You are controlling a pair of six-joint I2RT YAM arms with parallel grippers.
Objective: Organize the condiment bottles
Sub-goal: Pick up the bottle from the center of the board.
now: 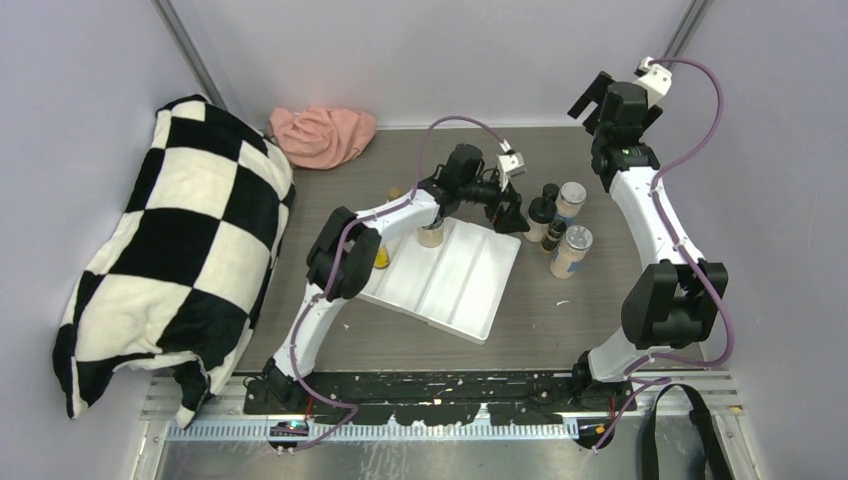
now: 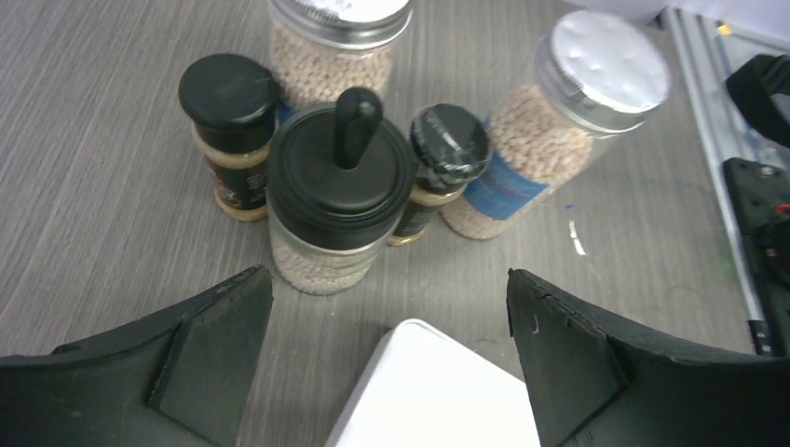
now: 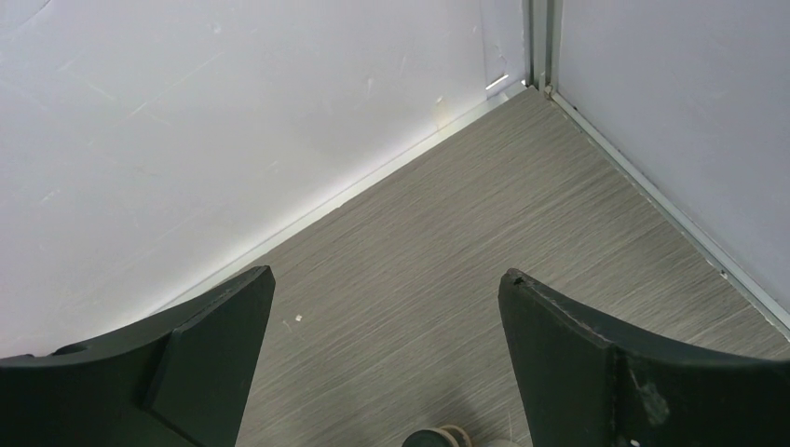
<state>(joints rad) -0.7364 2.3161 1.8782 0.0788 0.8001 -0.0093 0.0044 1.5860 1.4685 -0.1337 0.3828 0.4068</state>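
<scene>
Condiment bottles (image 1: 545, 208) are bunched right ahead of the left gripper (image 2: 387, 279). Its jaws are spread wide with nothing between them, one dark finger (image 2: 214, 363) low on each side of the wrist view. Closest in is the black-lidded jar (image 2: 340, 200), full of pale grains and with a small knob on its lid, and it sits square in the gap. Two tiny dark bottles (image 2: 228, 130) flank it, pressed close on either side. Behind them stand two silver-lidded shakers (image 2: 568, 121), one straight back and one off to the right. It's a tight cluster with hardly a seam between shoulders.

Just under the fingers, a rounded corner of the white tray (image 2: 429, 391) pokes in. Its edge sits near the front jar but a strip of table (image 2: 112, 186) separates them.

From above, the tray lies at an angle mid-table. One beige jar (image 1: 430, 236) stands on its far-left part, tucked against the left arm. A yellow bottle (image 1: 382, 257) sits just inside the tray's left edge, half hidden by the elbow. Bare table runs right of the cluster and along the tray's near side.

The right gripper (image 3: 387, 279) is parted too, holding nothing, raised over the far right corner where the walls (image 3: 186, 140) meet. A checkered cushion (image 1: 170, 260) fills the left side, and a pink cloth (image 1: 320, 135) lies at the back.
</scene>
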